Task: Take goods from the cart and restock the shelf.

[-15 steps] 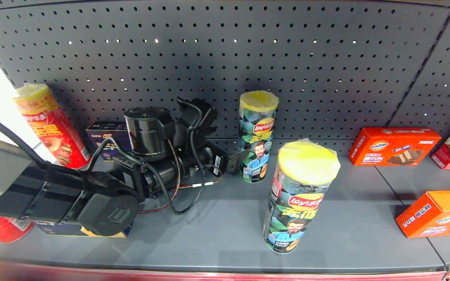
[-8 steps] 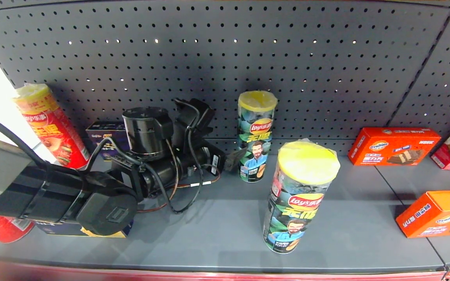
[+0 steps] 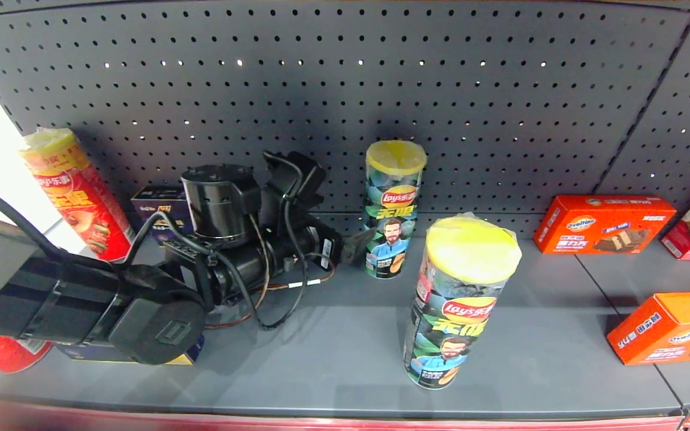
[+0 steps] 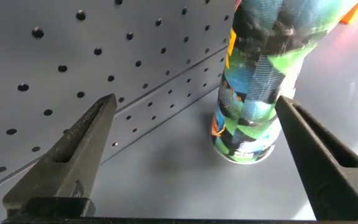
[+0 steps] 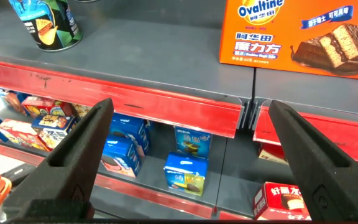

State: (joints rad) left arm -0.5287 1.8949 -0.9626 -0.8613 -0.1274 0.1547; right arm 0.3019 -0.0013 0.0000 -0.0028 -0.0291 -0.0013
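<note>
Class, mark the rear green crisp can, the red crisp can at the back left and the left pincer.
rear green crisp can (image 3: 394, 209), head view, middle of its printed side.
red crisp can (image 3: 79, 200), head view, middle of its label.
left pincer (image 4: 196, 106), left wrist view, midway between its open fingertips.

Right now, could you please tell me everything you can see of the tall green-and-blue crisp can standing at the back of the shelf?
The tall green-and-blue cylindrical crisp can looks like printed cardboard, with a cartoon figure on its front and a yellow plastic lid closed on top. It stands upright on the grey metal shelf, close to the grey pegboard back panel. The left gripper sits beside its base with jaws open; whether one touches it is unclear.
</note>
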